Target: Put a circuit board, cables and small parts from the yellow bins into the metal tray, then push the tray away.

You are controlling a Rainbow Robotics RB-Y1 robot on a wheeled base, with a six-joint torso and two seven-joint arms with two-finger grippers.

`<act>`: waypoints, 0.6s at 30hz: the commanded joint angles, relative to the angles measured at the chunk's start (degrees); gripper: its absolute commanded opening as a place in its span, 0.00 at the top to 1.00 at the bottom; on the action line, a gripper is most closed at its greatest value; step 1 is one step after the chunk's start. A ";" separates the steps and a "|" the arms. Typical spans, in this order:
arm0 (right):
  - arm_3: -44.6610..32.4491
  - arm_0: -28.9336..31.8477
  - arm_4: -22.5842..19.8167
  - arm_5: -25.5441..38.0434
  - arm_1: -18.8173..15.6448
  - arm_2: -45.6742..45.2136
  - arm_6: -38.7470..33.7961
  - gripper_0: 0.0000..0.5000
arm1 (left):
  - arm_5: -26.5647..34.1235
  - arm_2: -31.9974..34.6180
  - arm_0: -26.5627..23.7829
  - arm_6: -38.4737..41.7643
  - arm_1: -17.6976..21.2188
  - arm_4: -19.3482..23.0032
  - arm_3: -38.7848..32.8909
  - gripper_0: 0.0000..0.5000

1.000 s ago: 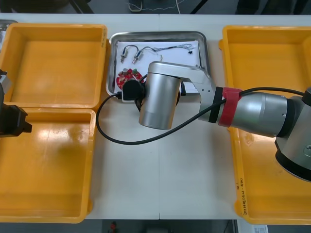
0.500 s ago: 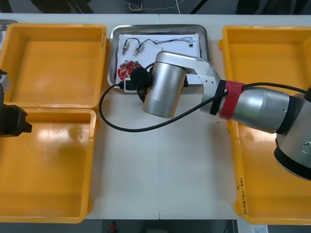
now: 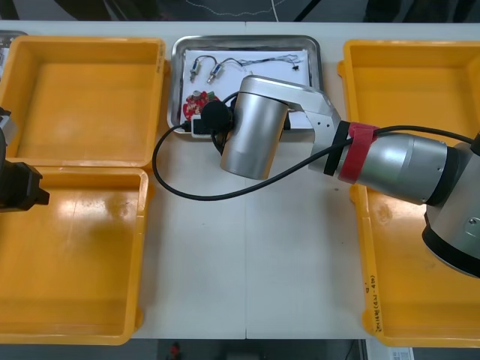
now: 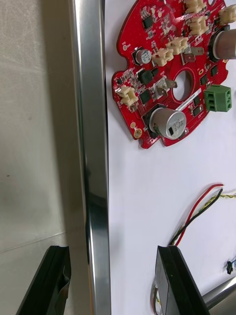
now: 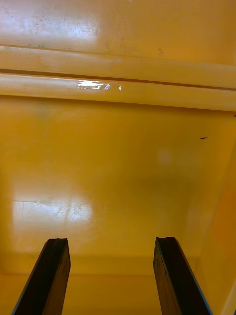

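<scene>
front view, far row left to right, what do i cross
far left yellow bin → metal tray, right gripper at its near rim → right yellow bin; left gripper idle over a left bin

The rim of the metal tray (image 4: 93, 123) is polished metal, mirror-bright; inside it is smooth, matt white. The round red circuit board (image 4: 167, 83) looks glossy, studded with shiny metal cans. The yellow bins (image 3: 82, 97) are glossy plastic, faintly scuffed. The table (image 3: 247, 262) is pale and matt.
</scene>
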 commanded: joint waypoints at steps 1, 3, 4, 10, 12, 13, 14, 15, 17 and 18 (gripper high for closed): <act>-1.03 -3.06 -0.62 -0.17 1.05 -2.80 2.39 0.00 | -0.46 1.76 1.00 -5.03 2.39 0.42 -1.67 0.00; -1.74 -2.36 -1.67 0.45 1.05 -4.29 2.75 0.00 | -0.46 1.76 1.00 -5.03 2.39 0.42 -1.67 0.00; -2.62 -1.66 -2.37 1.24 1.05 -5.61 2.75 0.00 | -0.46 1.76 1.00 -5.03 2.39 0.42 -1.67 0.00; -9.30 2.03 -2.64 8.27 0.96 -10.18 2.57 0.00 | -0.46 1.76 1.00 -5.03 2.39 0.42 -1.67 0.00; -12.02 3.35 -2.64 11.17 0.87 -11.41 2.48 0.00 | -0.46 1.76 1.00 -5.03 2.39 0.42 -1.67 0.00; -13.87 4.23 -2.64 13.28 0.87 -12.47 2.48 0.00 | -0.46 1.76 1.00 -5.03 2.39 0.42 -1.67 0.00; -14.83 4.67 -2.64 14.33 0.79 -13.00 2.66 0.00 | -0.46 1.76 1.00 -5.03 2.39 0.42 -1.67 0.00; -17.12 5.64 -2.64 16.62 0.61 -14.14 2.48 0.00 | -0.46 1.76 1.00 -5.03 2.39 0.42 -1.67 0.00; -21.25 7.92 -2.64 21.45 0.43 -16.69 2.31 0.00 | -0.46 1.76 1.00 -5.03 2.39 0.42 -1.67 0.00; -22.22 8.54 -2.64 22.77 0.43 -17.48 2.31 0.00 | -0.46 1.76 1.00 -5.03 2.39 0.42 -1.67 0.00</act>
